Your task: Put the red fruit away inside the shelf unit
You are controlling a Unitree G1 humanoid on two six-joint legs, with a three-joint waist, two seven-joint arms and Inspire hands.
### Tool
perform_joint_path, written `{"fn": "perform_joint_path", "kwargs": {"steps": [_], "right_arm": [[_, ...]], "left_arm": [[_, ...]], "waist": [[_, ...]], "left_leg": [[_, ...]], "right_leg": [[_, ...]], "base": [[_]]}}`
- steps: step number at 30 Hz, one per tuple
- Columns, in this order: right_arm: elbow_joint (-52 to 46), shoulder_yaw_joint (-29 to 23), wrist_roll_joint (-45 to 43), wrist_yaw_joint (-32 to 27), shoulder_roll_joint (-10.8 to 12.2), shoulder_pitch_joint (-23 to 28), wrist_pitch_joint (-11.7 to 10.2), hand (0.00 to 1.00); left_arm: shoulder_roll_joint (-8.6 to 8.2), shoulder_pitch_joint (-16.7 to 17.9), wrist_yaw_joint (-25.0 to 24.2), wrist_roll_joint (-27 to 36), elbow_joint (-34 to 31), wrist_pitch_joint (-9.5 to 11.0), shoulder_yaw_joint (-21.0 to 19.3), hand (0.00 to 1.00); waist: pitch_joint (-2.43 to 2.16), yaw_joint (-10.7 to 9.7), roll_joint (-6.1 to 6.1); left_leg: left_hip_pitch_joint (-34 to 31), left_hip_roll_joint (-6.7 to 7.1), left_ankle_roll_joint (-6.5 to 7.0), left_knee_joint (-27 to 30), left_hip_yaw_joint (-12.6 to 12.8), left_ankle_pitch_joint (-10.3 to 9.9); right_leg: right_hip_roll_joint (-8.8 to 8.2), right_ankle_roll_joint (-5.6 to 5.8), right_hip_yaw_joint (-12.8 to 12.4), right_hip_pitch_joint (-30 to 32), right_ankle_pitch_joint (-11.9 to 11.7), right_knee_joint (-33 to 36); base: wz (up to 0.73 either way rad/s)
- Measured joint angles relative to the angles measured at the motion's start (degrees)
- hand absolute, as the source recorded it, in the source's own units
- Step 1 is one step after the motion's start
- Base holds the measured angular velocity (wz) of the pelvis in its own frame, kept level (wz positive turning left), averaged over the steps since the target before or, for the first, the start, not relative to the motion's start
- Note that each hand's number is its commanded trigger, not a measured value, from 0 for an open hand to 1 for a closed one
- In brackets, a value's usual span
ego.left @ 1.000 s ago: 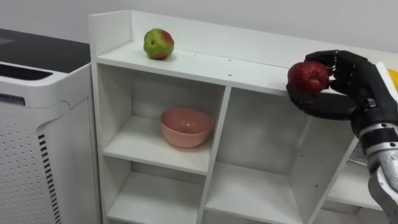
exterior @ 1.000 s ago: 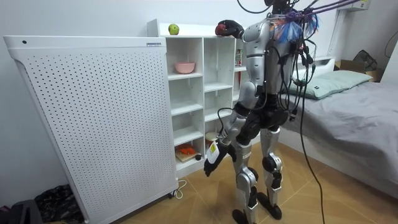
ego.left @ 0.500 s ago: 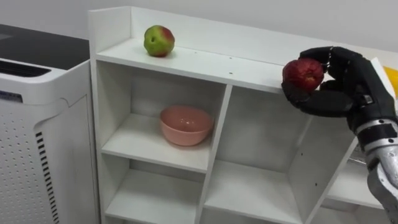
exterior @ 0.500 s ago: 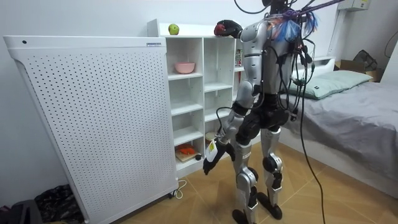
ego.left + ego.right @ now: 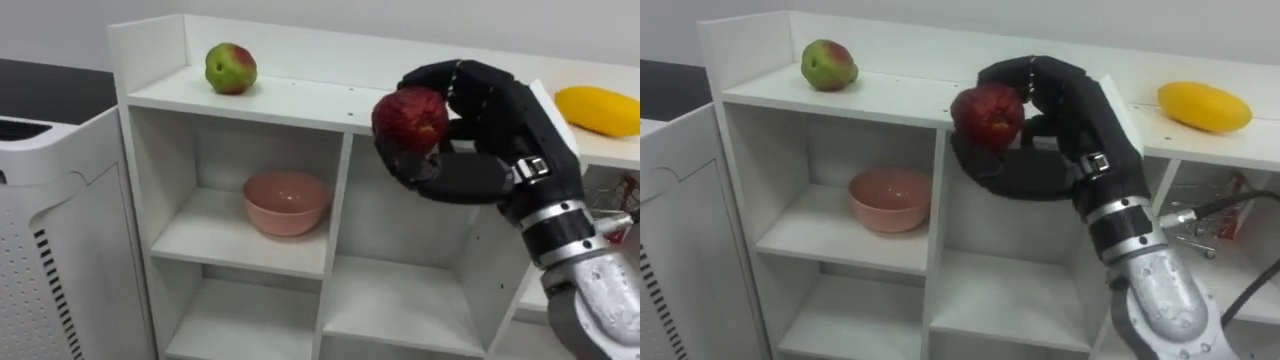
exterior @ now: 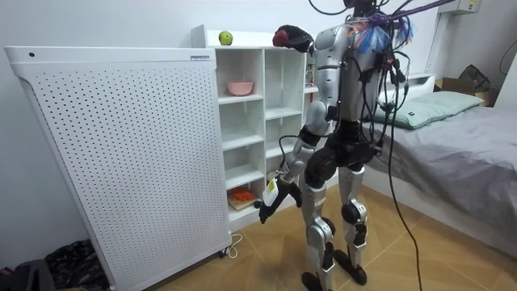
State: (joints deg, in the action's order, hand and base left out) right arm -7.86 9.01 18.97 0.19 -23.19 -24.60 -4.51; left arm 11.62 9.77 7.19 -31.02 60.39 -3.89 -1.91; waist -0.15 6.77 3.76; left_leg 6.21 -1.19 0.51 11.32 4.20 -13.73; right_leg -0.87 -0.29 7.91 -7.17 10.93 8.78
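My right hand point(image 5: 470, 150) point(image 5: 1045, 140) is shut on a dark red apple point(image 5: 410, 118) point(image 5: 987, 114) and holds it level with the front edge of the white closet's top shelf point(image 5: 300, 100), near the middle divider. In the room view the same right hand point(image 6: 296, 35) is raised at the closet top with the red apple point(image 6: 280, 37). A green-red apple point(image 5: 230, 68) point(image 5: 827, 64) point(image 6: 225, 38) rests at the left end of that shelf. A yellow fruit point(image 5: 598, 110) point(image 5: 1203, 106) lies on the right end. My left hand point(image 6: 265, 212) hangs low beside my thigh.
A pink bowl point(image 5: 286, 202) point(image 5: 890, 199) sits in the upper left compartment. A white perforated panel point(image 6: 121, 153) stands left of the closet. A bed point(image 6: 452, 137) is behind me on the room view's right. Small items point(image 6: 240, 195) lie on a low shelf.
My right hand has carried the red apple leftward along the top shelf edge, nearer the green-red apple. The head camera has turned right, bringing the yellow fruit into sight.
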Motion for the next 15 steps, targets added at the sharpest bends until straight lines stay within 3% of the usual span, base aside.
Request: {"fn": "perform_joint_path", "kwargs": {"steps": [1,4,8,12,15], "right_arm": [[-0.1,1.0,0.0,1.0,0.5,0.2,0.4,1.00],[0.0,3.3,-0.1,2.5,1.4,2.1,0.8,1.00],[3.8,6.2,1.4,4.5,4.1,5.0,0.8,1.00],[9.7,8.0,1.5,4.6,6.0,8.0,1.0,1.00],[13.6,8.1,1.5,3.8,6.8,8.0,0.8,1.00]], "left_arm": [[0.02,0.0,0.0,0.0,0.1,0.0,0.0,0.00],[0.13,-0.7,0.1,0.4,1.7,-0.1,0.5,0.00],[0.08,-1.8,0.2,3.2,2.4,-0.4,2.9,0.00],[0.11,-3.0,1.5,4.6,3.4,-0.2,5.0,0.00],[0.10,-4.3,2.8,4.6,5.8,0.2,6.8,0.00]], "waist": [[-0.15,0.0,-0.30],[-0.03,0.4,-0.77],[-0.17,0.4,-0.43],[0.00,1.4,-0.60],[0.44,1.3,-1.11]], "left_leg": [[-0.1,-0.07,0.01,0.1,0.3,0.0],[-0.5,-0.26,0.02,0.4,0.3,0.0],[-1.7,-0.38,-0.08,0.5,0.5,0.4],[-3.7,-0.36,-0.03,1.5,0.3,0.4],[-5.8,-0.38,0.09,2.4,0.3,0.5]], "right_leg": [[0.00,-0.07,0.0,0.2,-0.1,0.1],[-0.02,-0.27,0.1,0.4,-0.2,0.2],[-0.02,-0.44,0.1,1.9,-0.4,0.9],[-0.15,-0.46,0.3,3.4,-0.6,1.3],[-0.20,-0.51,0.5,5.5,-0.9,2.0]], "base": [[-0.09],[-0.03],[0.00],[0.01],[0.00]]}}
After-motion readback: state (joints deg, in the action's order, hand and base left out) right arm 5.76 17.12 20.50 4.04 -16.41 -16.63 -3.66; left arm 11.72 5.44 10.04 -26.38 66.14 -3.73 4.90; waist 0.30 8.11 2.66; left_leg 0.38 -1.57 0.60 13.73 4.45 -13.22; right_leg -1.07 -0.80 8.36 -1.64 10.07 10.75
